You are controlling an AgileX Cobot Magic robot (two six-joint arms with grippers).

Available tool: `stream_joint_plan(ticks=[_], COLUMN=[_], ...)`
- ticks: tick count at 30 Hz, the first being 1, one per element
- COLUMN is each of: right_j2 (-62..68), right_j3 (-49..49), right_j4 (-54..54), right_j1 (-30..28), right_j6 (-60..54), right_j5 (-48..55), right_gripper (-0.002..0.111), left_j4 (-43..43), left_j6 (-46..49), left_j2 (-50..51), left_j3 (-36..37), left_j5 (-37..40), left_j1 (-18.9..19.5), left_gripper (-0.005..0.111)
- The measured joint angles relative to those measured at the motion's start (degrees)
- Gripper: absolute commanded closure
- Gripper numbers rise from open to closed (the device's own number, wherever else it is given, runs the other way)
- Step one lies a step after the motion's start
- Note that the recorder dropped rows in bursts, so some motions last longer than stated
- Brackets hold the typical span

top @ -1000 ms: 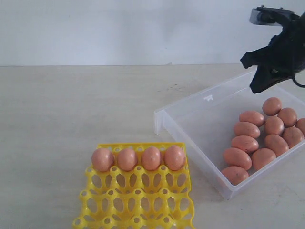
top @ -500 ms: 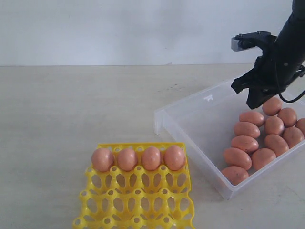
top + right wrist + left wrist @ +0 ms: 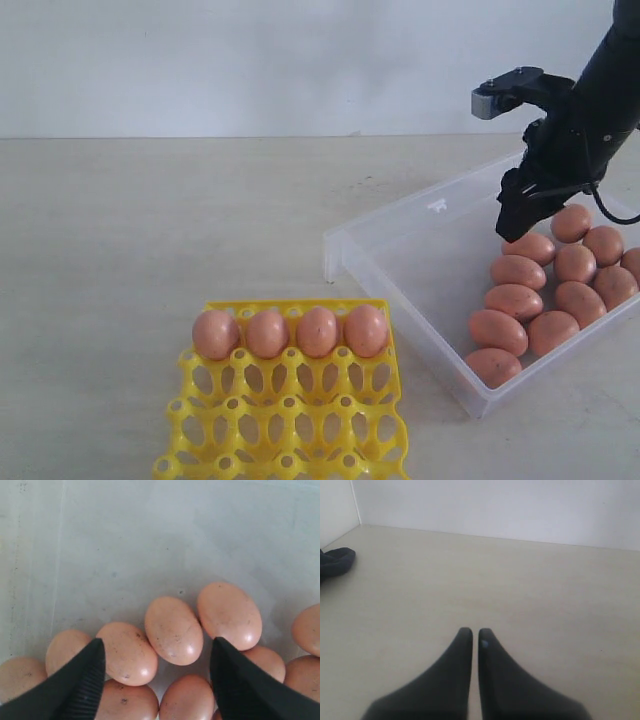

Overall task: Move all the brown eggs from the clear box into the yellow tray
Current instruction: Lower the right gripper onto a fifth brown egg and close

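step in hand: pick one egg out of the clear box, right side of the exterior view. the brown eggs lie clustered at the box's right end, touching one another. four placed eggs fill the upper row of the yellow tray, lower centre of the frame; its other sockets are vacant.

the right gripper hovers just above the cluster, fingers spread wide and gripping nothing. in the wrist view the centre egg sits roughly midway between the tips, with neighbours close on both sides. the left gripper is over bare table, fingers nearly touching, holding nothing.

recommended procedure (judgement):
1. align the tips across the centre egg's short axis.
2. descend slowly. the gaps beside it look tight, so a finger may nudge or roll a neighbour.
3. close gently. the shell is smooth, rounded and likely brittle; too much force risks a crack, too little a slip.
4. lift straight up above the box wall before travelling toward the tray.
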Motion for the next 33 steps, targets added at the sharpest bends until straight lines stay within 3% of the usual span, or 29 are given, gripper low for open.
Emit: stream_joint_plan(ticks=[16, 33], right_j2=[4.95, 11.01], right_j3=[0.00, -0.10], right_j4=[2.82, 0.60], right_j1=[0.12, 0.12], right_j6=[-14.69, -14.94], right_j5=[-0.24, -4.63], right_gripper=[0.053, 0.053], left_j4=[0.00, 0.00], left_j6=[0.00, 0.00], left_j2=[0.00, 0.00], left_j3=[0.00, 0.00], left_j5=[0.00, 0.00], left_j1=[0.00, 0.00], left_gripper=[0.103, 0.103])
